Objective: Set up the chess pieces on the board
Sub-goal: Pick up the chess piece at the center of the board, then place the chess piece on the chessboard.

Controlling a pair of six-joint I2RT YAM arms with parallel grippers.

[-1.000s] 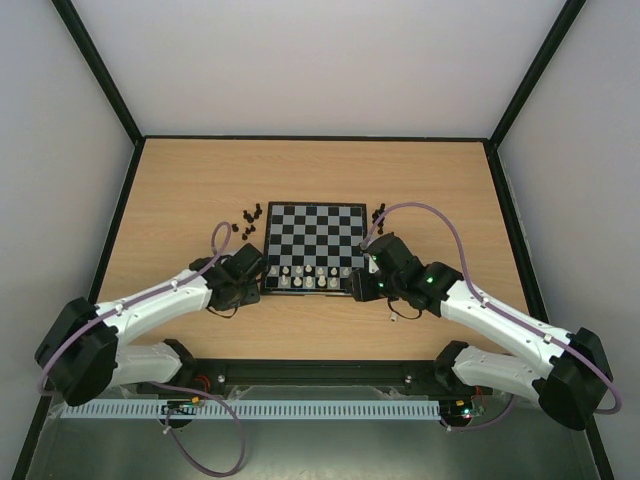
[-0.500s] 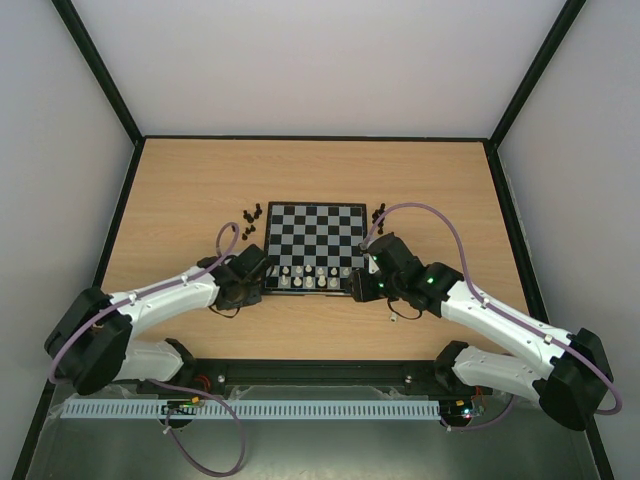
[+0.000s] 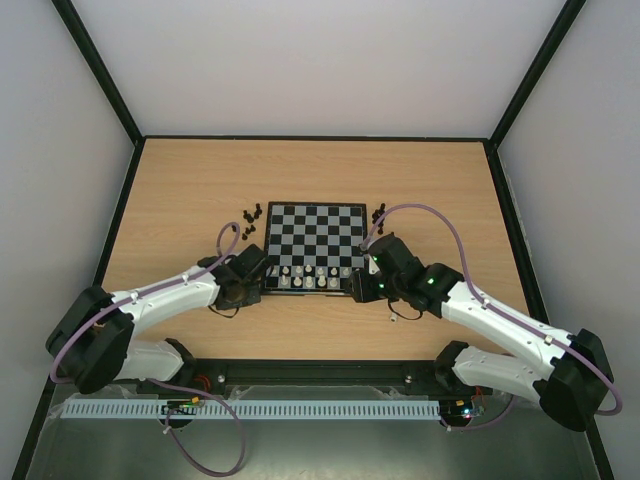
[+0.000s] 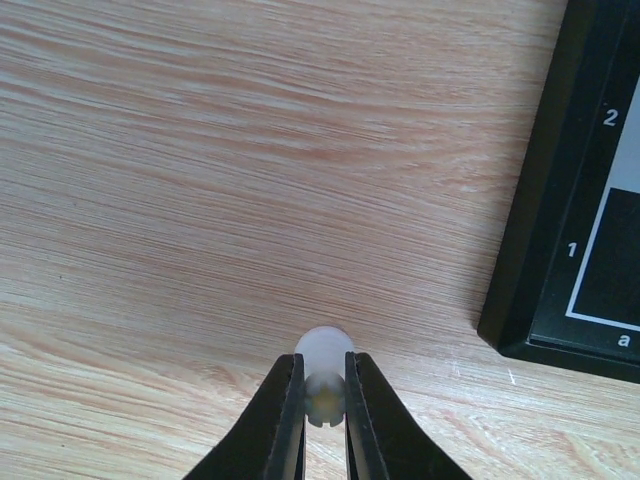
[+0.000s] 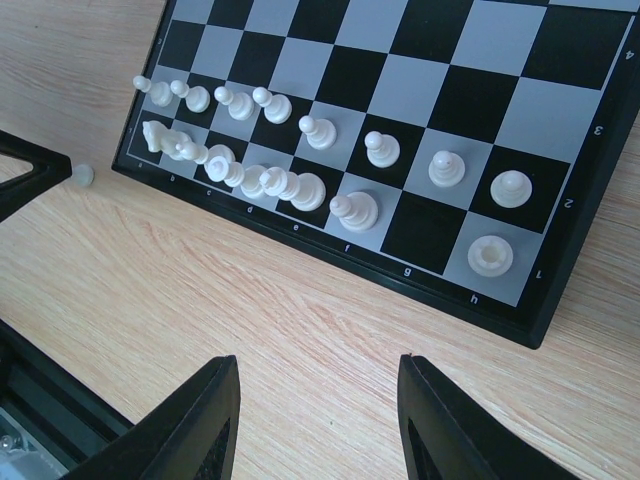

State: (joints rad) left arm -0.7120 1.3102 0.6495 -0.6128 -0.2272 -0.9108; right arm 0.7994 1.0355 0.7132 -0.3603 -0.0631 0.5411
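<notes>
The board [image 3: 312, 225] lies mid-table, with pale chess pieces [image 3: 310, 277] filling most of its two nearest rows; the right wrist view shows these rows [image 5: 300, 188]. My left gripper [image 4: 324, 395] is shut on a pale rook [image 4: 322, 352] with a notched top. It stands on the wood just left of the board's near-left corner [image 4: 560, 300], and the right wrist view also catches the rook [image 5: 84, 176]. My right gripper [image 5: 315, 365] hangs open over bare wood at the board's near-right edge, with nothing between its fingers.
Several black pieces lie loose on the table in two groups. One group [image 3: 248, 222] is off the board's far-left corner, the other [image 3: 379, 213] off its far-right corner. Both arms [image 3: 160, 295] reach in from the near edge.
My left gripper's jaws have closed onto the pale rook, and that arm shifted slightly toward the board. The right arm has stayed still.
</notes>
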